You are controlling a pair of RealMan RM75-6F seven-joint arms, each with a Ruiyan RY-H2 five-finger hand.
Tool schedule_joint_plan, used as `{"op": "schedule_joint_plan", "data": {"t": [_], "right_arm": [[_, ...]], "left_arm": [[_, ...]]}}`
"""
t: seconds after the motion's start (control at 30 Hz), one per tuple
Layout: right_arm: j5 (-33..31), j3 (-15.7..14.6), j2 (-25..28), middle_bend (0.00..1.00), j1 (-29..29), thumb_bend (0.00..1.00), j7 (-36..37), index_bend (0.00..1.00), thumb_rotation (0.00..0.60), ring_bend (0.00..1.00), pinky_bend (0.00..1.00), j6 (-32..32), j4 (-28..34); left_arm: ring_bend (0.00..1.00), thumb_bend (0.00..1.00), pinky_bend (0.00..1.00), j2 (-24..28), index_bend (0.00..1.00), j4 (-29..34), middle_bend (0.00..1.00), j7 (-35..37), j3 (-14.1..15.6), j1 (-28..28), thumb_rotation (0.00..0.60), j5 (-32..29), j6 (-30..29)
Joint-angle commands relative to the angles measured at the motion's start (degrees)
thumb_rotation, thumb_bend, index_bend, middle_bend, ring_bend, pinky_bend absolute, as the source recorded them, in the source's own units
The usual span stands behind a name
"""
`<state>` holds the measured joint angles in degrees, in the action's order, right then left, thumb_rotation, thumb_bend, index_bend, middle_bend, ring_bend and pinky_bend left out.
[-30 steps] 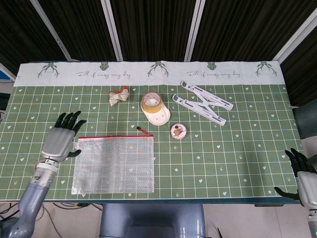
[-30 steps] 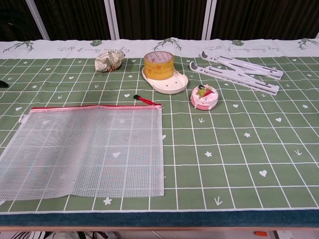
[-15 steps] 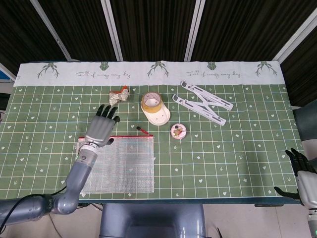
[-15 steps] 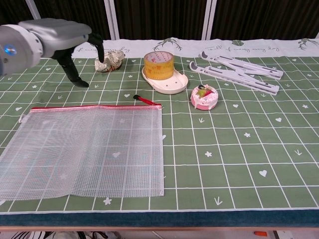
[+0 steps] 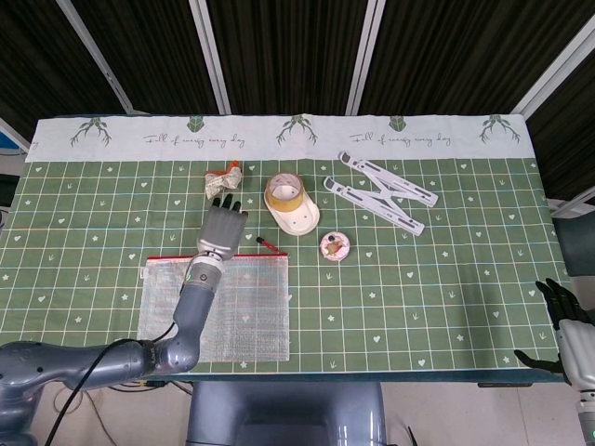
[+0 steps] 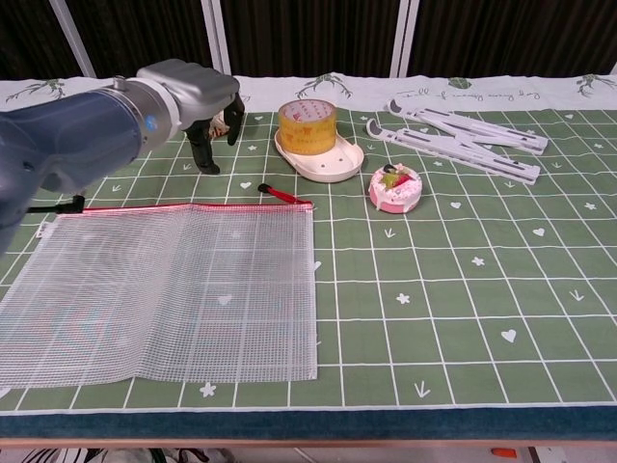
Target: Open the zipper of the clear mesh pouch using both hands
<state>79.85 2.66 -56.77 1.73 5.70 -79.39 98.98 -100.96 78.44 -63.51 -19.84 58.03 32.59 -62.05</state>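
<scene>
The clear mesh pouch (image 5: 216,309) lay flat on the green gridded tabletop (image 5: 446,279) in the lower left of the head view, its red zipper edge (image 6: 183,206) running along the top side. The red zipper pull (image 6: 280,195) sat at the right end of that edge, angled up and to the left, lying on the cloth just beyond the pouch's upper right corner. The zipper appeared closed along its visible length.

The left hand (image 5: 222,229) was over the tabletop just above the pouch's top edge, left of the zipper pull and apart from it. Its fingers (image 5: 224,203) were extended and slightly spread, pointing toward the top of the frame, and held nothing. In the chest view the same hand (image 6: 204,121) showed in the upper left with dark fingers hanging down toward the cloth; whether they touched the surface could not be determined. The forearm crossed over the pouch in the head view.

The right hand (image 5: 565,330) was at the lower right edge of the head view, off the cloth, fingers apart and empty.

Other items recorded: a fabric bow (image 5: 221,181) just above the left hand, a roll of yellow tape (image 5: 284,192) on a white oval dish (image 5: 299,217), a small round pink toy cake, and a white folding stand (image 5: 381,190) in the upper right.
</scene>
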Motion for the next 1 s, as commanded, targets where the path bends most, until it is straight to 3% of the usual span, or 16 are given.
{"op": "schedule_joint_plan", "data": {"t": [0.03, 0.53, 1.0], "right_arm": [[-0.14, 0.01, 0.05, 0.00, 0.02, 0.14, 0.14, 0.00, 0.600, 0.00, 0.20, 0.13, 0.05], [-0.67, 0.11, 0.29, 0.00, 0.08, 0.15, 0.93, 0.00, 0.600, 0.00, 0.20, 0.59, 0.31], [-1.13, 0.21, 0.72, 0.00, 0.08, 0.16, 2.04, 0.00, 0.600, 0.00, 0.20, 0.97, 0.78]], "left_arm": [[0.12, 0.20, 0.23, -3.42, 0.43, -4.94, 0.29, -0.80, -0.19, 2.60, 0.600, -1.75, 1.13], [0.12, 0.23, 0.23, -12.90, 0.48, -19.61, 0.30, -0.68, 0.19, 7.90, 0.600, -3.07, 4.50], [0.12, 0.26, 0.23, -18.60, 0.50, -29.03, 0.28, -0.54, -0.77, 11.44, 0.600, -2.73, 7.47]]}}
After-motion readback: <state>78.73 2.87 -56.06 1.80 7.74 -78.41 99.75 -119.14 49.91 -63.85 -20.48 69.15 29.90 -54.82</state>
